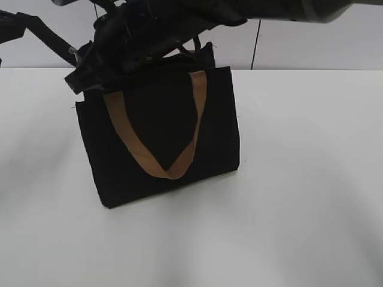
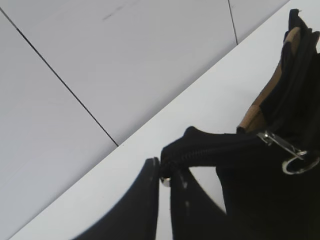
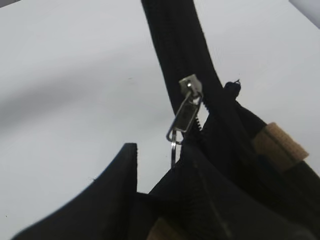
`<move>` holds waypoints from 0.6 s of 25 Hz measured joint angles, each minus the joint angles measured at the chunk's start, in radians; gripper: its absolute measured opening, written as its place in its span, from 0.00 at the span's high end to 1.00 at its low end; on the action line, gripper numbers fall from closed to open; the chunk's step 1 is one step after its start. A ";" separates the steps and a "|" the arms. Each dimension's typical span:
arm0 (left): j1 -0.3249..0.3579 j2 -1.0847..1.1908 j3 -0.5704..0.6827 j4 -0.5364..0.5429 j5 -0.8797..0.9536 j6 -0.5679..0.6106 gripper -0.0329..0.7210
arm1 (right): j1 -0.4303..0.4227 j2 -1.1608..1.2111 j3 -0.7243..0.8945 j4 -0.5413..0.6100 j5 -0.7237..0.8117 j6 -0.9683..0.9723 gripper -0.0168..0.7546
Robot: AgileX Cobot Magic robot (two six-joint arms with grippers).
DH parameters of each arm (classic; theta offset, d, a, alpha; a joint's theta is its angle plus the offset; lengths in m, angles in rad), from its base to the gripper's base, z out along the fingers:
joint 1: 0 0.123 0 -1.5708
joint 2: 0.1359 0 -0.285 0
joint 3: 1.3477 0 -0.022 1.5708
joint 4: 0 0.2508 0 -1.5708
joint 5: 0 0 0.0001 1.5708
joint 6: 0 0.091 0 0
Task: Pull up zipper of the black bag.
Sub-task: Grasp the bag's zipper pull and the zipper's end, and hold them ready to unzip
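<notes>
White table (image 1: pixel 311 197) under pale panelled wall (image 1: pixel 323 45); dark vertical seam (image 1: pixel 256 45) divides wall panels.

The exterior view looks down at a slant, from the front, on the white table (image 1: pixel 311 197), with the boxy black fabric bag (image 1: pixel 161 137) left of centre and the arms along the top edge. The left wrist view is very near the bag's top rim and faces the grey wall panels (image 2: pixel 125 55). The right wrist view is also very near. Both wrist views share the small silver metal zipper pull (image 2: pixel 282 145) (image 3: pixel 185 112).
</notes>
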 joint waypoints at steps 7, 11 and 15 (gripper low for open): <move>0.000 0.000 0.000 0.000 0.017 0.000 0.92 | 0.000 0.012 0.000 0.000 -0.009 0.039 0.69; 0.000 0.000 0.000 0.000 0.021 0.000 0.92 | 0.000 0.022 0.000 0.000 -0.010 0.063 0.69; 0.000 0.000 0.000 0.000 0.021 0.000 0.92 | 0.000 0.022 0.000 0.000 -0.017 0.074 0.71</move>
